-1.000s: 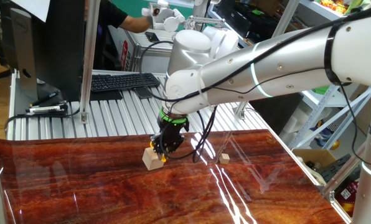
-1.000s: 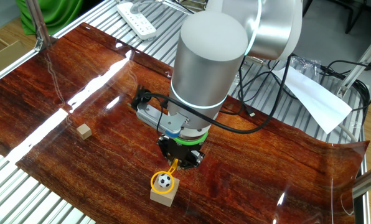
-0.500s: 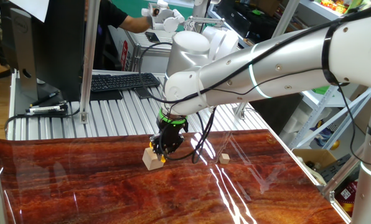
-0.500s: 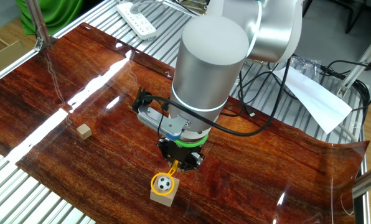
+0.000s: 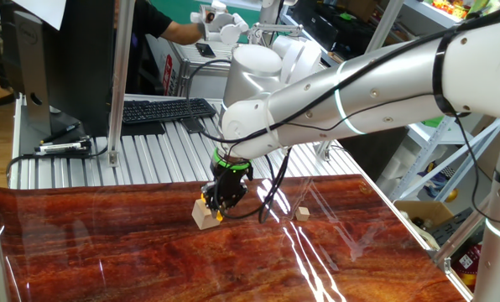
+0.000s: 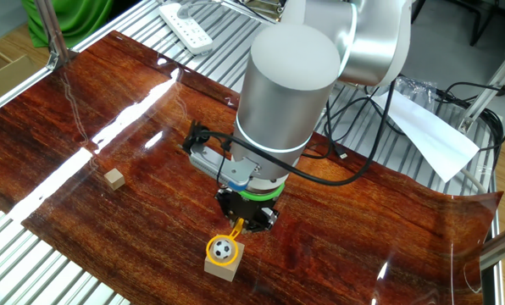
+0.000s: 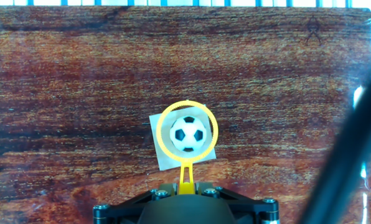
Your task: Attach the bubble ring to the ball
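Note:
The ball [image 7: 188,134] is white with black patches and sits on a light wooden cube [image 7: 164,157]. The yellow bubble ring [image 7: 187,107] circles the ball in the hand view, its handle [image 7: 185,174] running back into my gripper [image 7: 185,185], which is shut on it. In the other fixed view the ring [image 6: 213,256] surrounds the ball [image 6: 224,249] on the cube [image 6: 220,268], with my gripper [image 6: 241,225] just above and behind. In one fixed view my gripper [image 5: 220,205] hovers at the cube [image 5: 203,215]; the ball is hidden there.
A small plain tan cube [image 6: 113,178] lies on the wooden table top, away from the arm; it shows in both fixed views [image 5: 301,214]. Metal slats border the table. A keyboard [image 5: 162,109] and a monitor stand behind.
The ring has shifted slightly with my gripper and stays around the ball. The arm has barely moved.

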Action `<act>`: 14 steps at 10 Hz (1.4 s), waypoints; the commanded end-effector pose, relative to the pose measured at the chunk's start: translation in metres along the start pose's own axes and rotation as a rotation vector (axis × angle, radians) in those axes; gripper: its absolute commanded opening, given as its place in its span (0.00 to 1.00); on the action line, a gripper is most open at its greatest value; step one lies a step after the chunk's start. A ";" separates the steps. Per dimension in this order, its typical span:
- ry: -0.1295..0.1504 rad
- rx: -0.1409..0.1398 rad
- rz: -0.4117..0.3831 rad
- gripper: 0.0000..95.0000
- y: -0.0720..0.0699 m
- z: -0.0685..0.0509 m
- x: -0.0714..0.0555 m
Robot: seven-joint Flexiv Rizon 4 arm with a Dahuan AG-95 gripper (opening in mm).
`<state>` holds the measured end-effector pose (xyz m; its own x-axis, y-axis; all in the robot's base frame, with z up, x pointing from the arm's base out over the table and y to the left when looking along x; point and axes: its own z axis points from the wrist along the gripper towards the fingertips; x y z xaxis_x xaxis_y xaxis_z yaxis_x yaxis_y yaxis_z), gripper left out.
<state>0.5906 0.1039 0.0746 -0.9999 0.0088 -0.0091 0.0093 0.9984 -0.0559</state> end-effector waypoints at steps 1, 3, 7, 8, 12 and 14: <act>-0.002 -0.001 0.000 0.00 0.000 0.001 0.000; -0.001 -0.001 -0.001 0.00 0.000 0.002 0.000; 0.006 -0.001 -0.002 0.00 -0.001 0.007 -0.001; 0.006 -0.001 -0.002 0.00 -0.001 0.007 0.000; 0.005 0.001 0.000 0.00 0.000 0.013 0.000; 0.005 0.000 0.000 0.00 0.000 0.016 0.000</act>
<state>0.5925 0.1037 0.0574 -0.9999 0.0101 -0.0069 0.0105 0.9983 -0.0565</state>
